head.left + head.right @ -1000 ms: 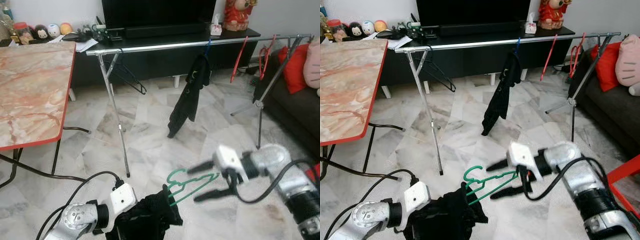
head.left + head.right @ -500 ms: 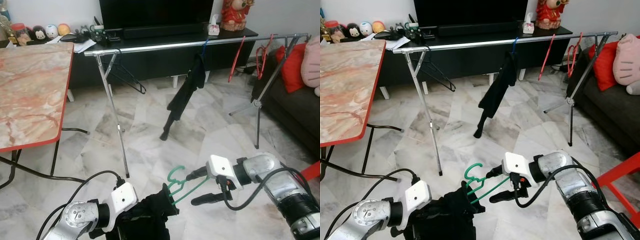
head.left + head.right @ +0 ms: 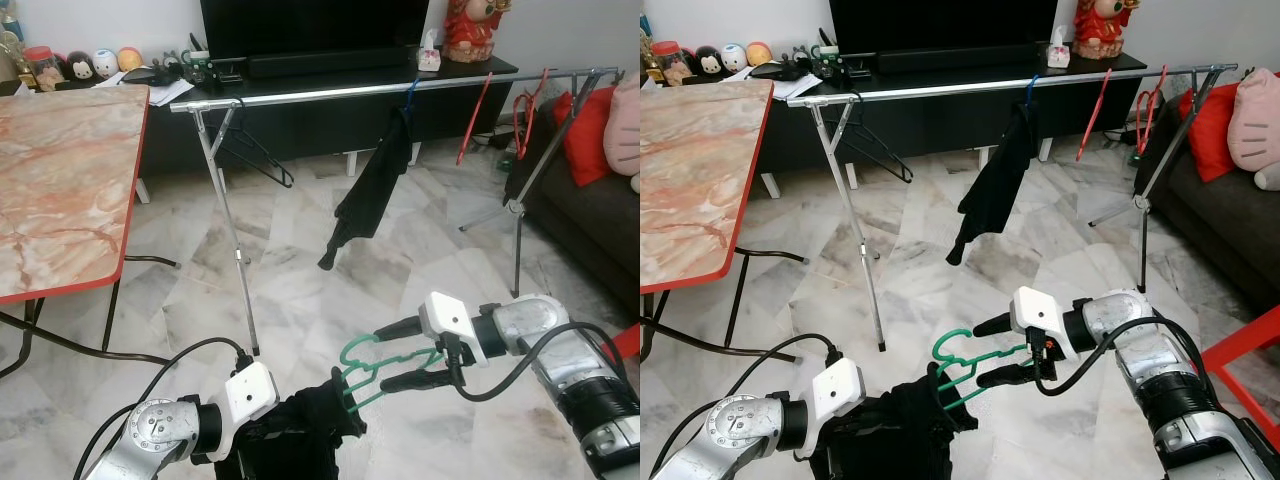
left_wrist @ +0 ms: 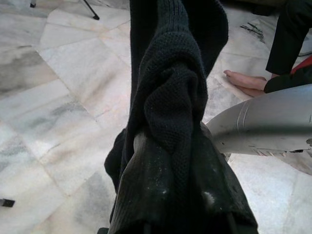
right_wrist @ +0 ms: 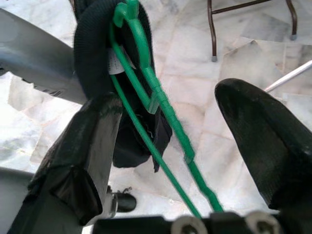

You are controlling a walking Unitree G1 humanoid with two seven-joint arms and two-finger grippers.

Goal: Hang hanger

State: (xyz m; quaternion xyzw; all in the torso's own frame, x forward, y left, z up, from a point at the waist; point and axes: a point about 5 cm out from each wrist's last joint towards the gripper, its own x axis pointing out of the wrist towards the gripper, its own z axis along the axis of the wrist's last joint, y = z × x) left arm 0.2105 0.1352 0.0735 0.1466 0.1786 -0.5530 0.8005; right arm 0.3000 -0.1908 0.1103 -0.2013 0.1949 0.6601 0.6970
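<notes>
A green hanger (image 3: 378, 366) sticks out of a bunched black knit garment (image 3: 300, 440) low in front of me. My left gripper (image 3: 262, 443) is buried in that garment and shut on it; the knit (image 4: 170, 112) drapes over its fingers. My right gripper (image 3: 384, 356) is open, one finger above and one below the hanger's free end. In the right wrist view the green hanger (image 5: 156, 122) runs between the two spread fingers (image 5: 83, 146) into the black cloth. The silver clothes rail (image 3: 330, 92) stands further off across the room.
On the rail hang a black garment on a blue hanger (image 3: 372, 190), black hangers (image 3: 255, 150) and red hangers (image 3: 480, 115). A marble-topped table (image 3: 60, 180) is at left, a dark sofa (image 3: 590, 210) at right. A person's bare foot (image 4: 246, 84) rests on the floor nearby.
My right gripper came in from the right onto the green hanger, staying open around it, and now sits at about the same height. The garment on the rail has swung.
</notes>
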